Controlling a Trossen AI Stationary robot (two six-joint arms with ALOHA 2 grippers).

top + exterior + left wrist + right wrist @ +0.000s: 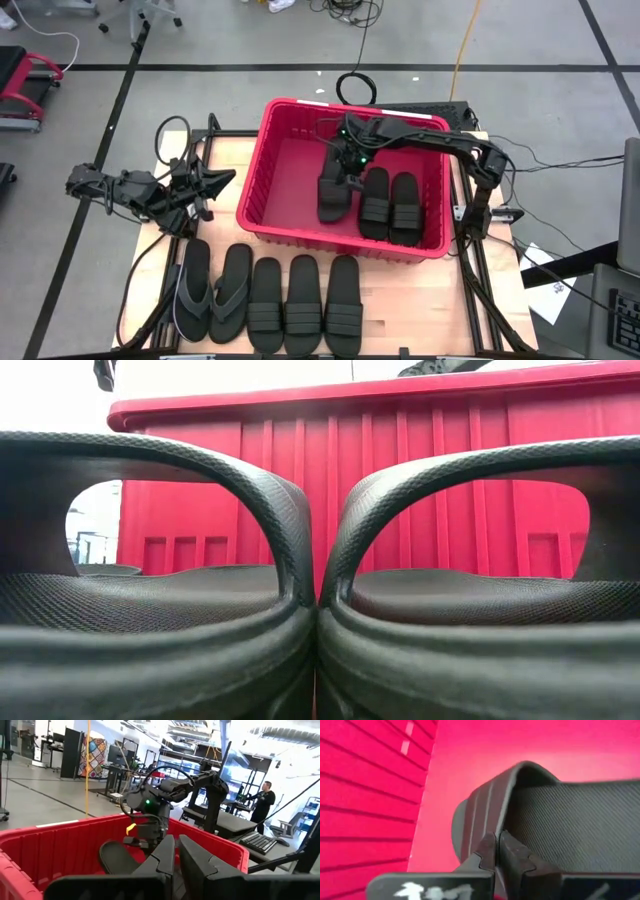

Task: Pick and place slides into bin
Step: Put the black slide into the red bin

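Five sandals (pixel 268 303) on wood table (pixel 400 300); person (pixel 262 805) apparently standing behind.

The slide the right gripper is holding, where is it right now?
In the high view, that slide is inside the red bin, mid-bin, just left of two slides already lying there, with the right gripper shut on its strap.

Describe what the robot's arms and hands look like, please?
Both arms are dark, jointed tubes trailing looped black cables. The right arm shows small green lights near its wrist, and the left wrist view adds a yellow tag there. Each ends in a hand with two flat, dark, angular fingers: the left hand and the right hand.
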